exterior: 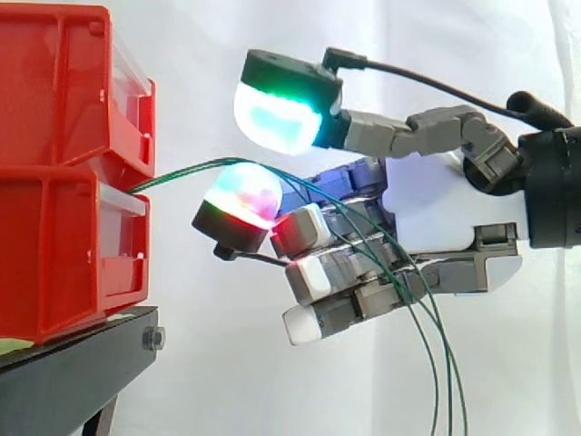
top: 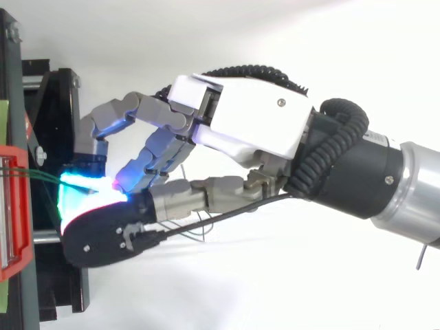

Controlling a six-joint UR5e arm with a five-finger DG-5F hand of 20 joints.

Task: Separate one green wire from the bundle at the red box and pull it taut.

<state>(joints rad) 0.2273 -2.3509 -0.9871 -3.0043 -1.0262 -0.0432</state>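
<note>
Although the green wires (exterior: 182, 170) run from the front edge of the red bins (exterior: 54, 236) across the hand (exterior: 427, 209) and hang slack beyond it, none looks separated or taut yet; whether the hand grips any, I cannot tell.

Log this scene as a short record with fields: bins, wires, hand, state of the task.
bins: two red bins, stacked on a black stand at the side view's left
wires: several green wires leave the bins' front where the two meet, run across the hand, then hang below it
hand: hand comes in from the right, level with the bins, close to their front
task state: wires curve and droop, not yet taut; whether one is separated cannot be told
</note>
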